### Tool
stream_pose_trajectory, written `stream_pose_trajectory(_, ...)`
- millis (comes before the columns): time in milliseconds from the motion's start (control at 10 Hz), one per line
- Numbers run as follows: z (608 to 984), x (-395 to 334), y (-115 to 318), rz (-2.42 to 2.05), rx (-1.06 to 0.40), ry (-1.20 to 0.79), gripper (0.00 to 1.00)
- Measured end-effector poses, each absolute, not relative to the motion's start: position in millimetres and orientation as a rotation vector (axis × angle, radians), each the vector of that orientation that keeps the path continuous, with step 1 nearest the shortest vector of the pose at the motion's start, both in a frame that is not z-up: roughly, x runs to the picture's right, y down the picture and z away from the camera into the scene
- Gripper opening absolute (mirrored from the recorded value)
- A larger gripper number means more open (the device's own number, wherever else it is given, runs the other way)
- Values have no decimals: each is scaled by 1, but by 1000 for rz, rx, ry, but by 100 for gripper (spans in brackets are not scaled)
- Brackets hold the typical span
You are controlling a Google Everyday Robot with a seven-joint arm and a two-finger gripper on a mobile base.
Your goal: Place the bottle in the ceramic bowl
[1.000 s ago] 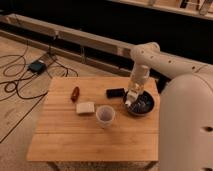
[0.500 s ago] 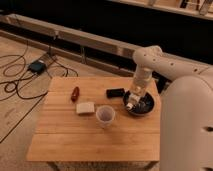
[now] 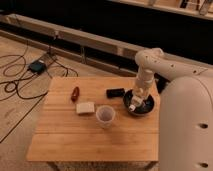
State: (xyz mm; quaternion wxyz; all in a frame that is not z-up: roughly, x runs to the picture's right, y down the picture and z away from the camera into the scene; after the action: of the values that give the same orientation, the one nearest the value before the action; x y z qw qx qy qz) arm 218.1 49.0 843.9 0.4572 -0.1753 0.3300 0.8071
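The dark ceramic bowl [image 3: 144, 108] sits at the right side of the wooden table [image 3: 75, 137]. My gripper [image 3: 138, 95] hangs straight down over the bowl's left half, on the white arm that comes in from the right. The whitish bottle [image 3: 133, 104] shows just under the gripper, tilted. Its lower end is at the bowl's left inner side. I cannot tell whether the gripper still holds it.
A white cup [image 3: 105, 115] stands near the table's middle, left of the bowl. A pale block [image 3: 85, 107], a small dark red object [image 3: 75, 93] and a black object [image 3: 115, 93] lie on the table. Cables [image 3: 17, 82] run across the floor at the left.
The arm has shifted slightly to the right. The gripper stays over the bowl with the bottle under it.
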Motion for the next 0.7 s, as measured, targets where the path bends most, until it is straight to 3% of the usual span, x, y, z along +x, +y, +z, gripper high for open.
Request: stream_pose_trajectory(700, 850, 219, 53, 1982, -433, 832, 80)
